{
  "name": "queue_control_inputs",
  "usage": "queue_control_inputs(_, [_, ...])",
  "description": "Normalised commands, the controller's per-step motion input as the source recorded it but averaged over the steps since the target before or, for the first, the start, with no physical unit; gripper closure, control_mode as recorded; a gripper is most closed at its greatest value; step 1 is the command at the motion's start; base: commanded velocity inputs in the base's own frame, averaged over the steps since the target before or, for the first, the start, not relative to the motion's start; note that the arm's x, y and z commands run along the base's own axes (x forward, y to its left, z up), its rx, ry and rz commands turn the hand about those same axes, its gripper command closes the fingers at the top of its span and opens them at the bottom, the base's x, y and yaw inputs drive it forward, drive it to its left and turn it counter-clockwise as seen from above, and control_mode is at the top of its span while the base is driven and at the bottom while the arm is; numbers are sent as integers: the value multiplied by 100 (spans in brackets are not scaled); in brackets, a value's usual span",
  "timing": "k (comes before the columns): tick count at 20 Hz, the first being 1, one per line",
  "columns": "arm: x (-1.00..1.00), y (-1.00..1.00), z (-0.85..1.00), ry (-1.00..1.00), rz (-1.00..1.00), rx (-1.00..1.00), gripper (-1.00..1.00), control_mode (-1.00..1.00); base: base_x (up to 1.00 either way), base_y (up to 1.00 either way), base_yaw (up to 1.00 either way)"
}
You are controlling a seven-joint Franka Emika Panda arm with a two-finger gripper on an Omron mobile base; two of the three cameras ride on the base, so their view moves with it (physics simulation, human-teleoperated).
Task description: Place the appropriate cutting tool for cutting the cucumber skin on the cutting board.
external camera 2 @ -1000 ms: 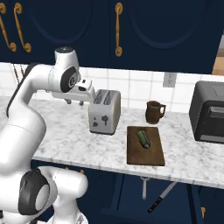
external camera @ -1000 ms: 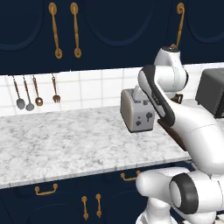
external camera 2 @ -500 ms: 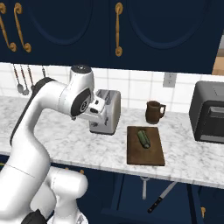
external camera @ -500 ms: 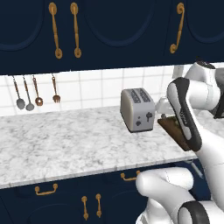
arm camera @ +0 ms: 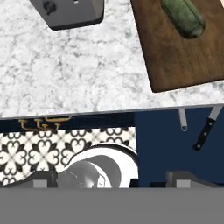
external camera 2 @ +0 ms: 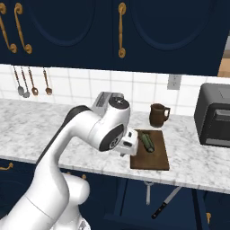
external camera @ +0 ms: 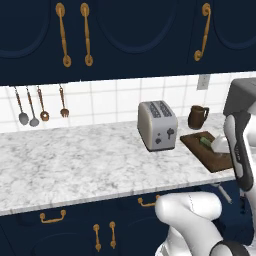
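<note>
Ahead of the gripper [arm camera: 112,181], below the counter edge, the peeler [arm camera: 182,119] lay in the open drawer beside a black-handled knife [arm camera: 204,129], beyond the cutting board [arm camera: 183,61] holding the cucumber [arm camera: 183,16]. Finger spread: cannot tell. Best to descend, taking the pale tool.

In your right base view the cucumber [external camera 2: 146,140] lies on the cutting board [external camera 2: 152,157] at centre; the cutting tool [external camera 2: 148,192] lies in the open drawer below, beside a knife [external camera 2: 165,203].

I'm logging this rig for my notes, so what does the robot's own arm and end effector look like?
The arm is glossy white, built of rounded tubular links with dark grey joint caps, one large round cap facing the right base camera. The end effector is a boxy white block. No cables show, but small markings do.
</note>
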Motion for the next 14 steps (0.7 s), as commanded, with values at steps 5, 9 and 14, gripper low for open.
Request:
queue_control_inputs(5, [-24, -82, -67, 8, 11, 1, -100, -100, 0, 0, 0])
queue_control_inputs(9, [-4, -71, -77, 1, 4, 10, -100, -100, 0, 0, 0])
queue_control_inputs(14, [0, -38, -70, 15, 0, 8, -100, -100, 0, 0, 0])
